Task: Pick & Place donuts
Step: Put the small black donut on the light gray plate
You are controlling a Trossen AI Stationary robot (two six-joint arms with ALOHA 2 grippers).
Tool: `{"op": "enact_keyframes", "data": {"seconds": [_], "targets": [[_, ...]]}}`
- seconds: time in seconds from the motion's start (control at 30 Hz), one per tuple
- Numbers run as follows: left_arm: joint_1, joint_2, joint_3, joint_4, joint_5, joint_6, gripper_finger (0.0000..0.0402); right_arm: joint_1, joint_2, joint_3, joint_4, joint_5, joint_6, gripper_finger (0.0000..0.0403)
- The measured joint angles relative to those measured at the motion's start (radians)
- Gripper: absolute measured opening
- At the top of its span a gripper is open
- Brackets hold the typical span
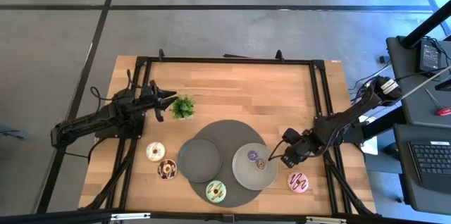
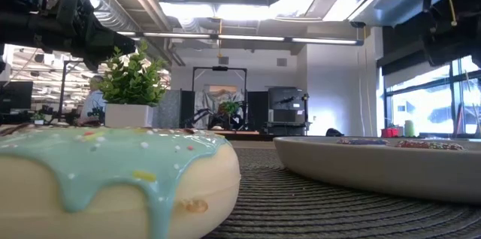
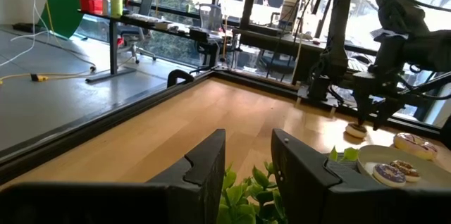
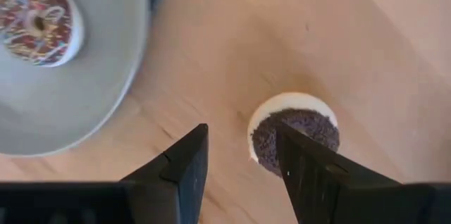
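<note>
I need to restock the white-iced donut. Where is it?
The white-iced donut lies on the table's left side in the high view, just above the chocolate donut.

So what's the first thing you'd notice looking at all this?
Probably the huge pale green donut filling the low view, sitting at the front edge of the round dark mat. Next, the right gripper hovering with open fingers over a small brown donut on the bare wood beside a grey plate.

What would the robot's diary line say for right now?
right claw: open, over tiny brown-topped donut on wooden table beside grey plate | left claw: open, waiting above small green plant
</note>
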Motion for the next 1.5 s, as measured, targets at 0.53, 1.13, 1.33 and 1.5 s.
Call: {"op": "enact_keyframes", "data": {"seconds": [0.53, 1.13, 1.33, 1.5], "targets": [[0.000, 0.000, 0.000, 0.000, 0.000, 0.000, 0.0111, 0.015, 0.081, 0.000, 0.033, -0.023, 0.028, 0.0168], [0.000, 0.000, 0.000, 0.000, 0.000, 0.000, 0.0112, 0.015, 0.081, 0.000, -0.005, -0.015, 0.026, 0.0036], [0.000, 0.000, 0.000, 0.000, 0.000, 0.000, 0.0112, 0.015, 0.081, 0.000, -0.005, -0.015, 0.026, 0.0006], [0.000, 0.000, 0.000, 0.000, 0.000, 0.000, 0.0112, 0.015, 0.081, 0.015, -0.029, -0.021, 0.004, 0.0010]]}}
